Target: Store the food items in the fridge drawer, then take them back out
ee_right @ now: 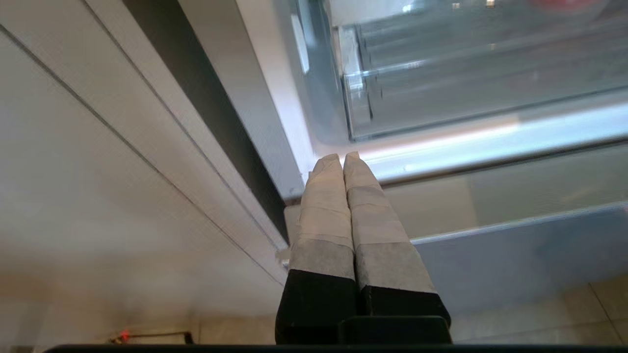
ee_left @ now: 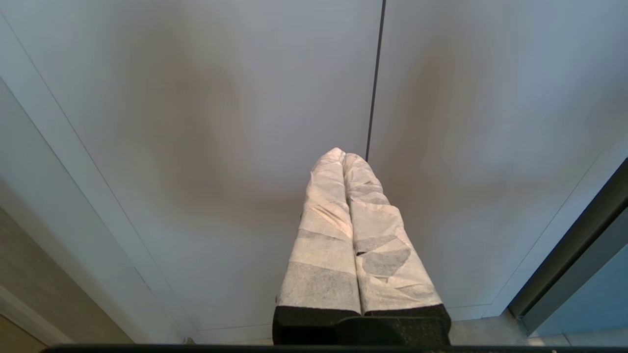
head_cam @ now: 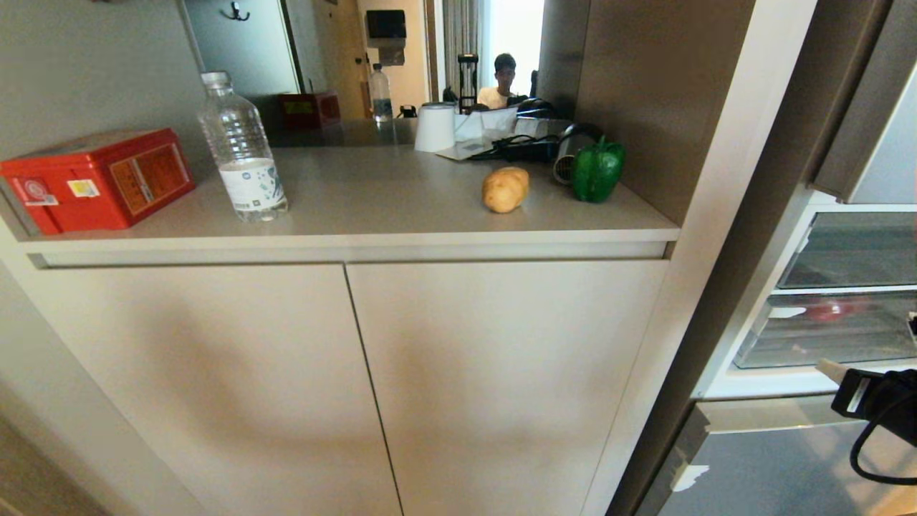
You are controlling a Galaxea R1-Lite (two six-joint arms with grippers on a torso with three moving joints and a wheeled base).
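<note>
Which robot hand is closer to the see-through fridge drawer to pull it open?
The right hand. It is shut, right by the fridge drawer. The left hand, also shut, faces only the cabinet doors, away from the fridge.

Fridge drawer point(head_cam: 838, 333) cut off rightward

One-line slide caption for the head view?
Potato and green bell pepper sit on the countertop while the right tool, shut and empty, reaches toward the clear fridge drawer.
</note>
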